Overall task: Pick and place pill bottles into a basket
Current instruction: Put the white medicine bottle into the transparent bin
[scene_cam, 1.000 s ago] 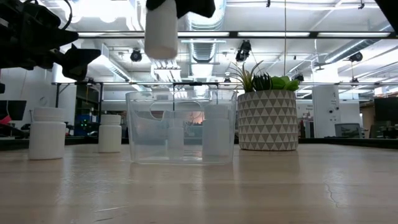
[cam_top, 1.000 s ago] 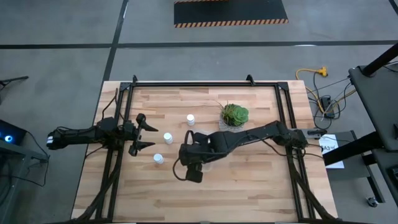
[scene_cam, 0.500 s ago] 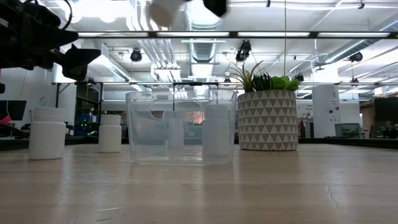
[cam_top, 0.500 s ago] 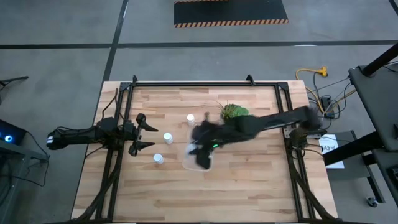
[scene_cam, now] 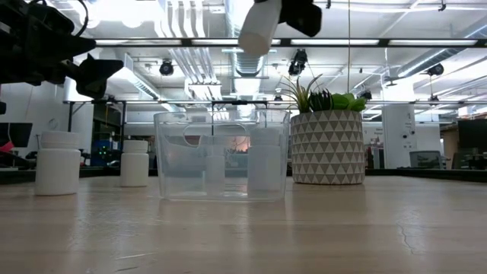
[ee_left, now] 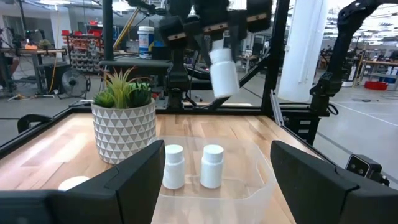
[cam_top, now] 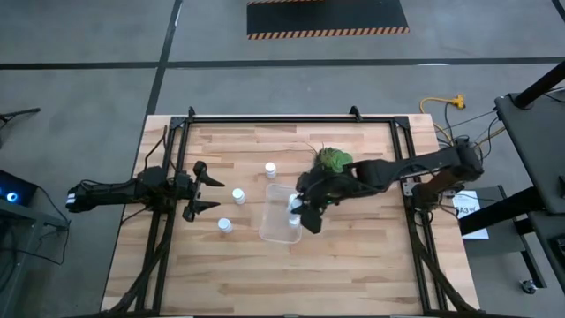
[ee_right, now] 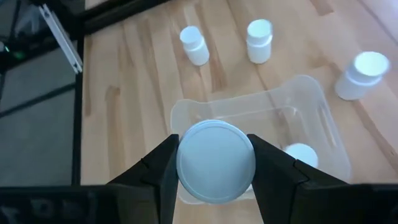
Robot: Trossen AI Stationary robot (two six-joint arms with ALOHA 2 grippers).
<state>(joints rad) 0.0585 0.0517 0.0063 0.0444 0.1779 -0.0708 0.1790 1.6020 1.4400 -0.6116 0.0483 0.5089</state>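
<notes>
While clamped on a pill bottle (ee_right: 215,162), the right gripper (cam_top: 305,215) hangs over the clear basket (cam_top: 274,231) beside the potted plant (cam_top: 334,161), three bottles (cam_top: 238,195) stand on the table (cam_top: 353,265), and the left gripper (cam_top: 208,190) waits, fingers apart.

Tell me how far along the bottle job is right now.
Two bottles already stand in the clear tub. A third bottle is clamped in the right gripper, held above the tub. Three bottles are left on the table, beside the open, waiting left gripper.
</notes>
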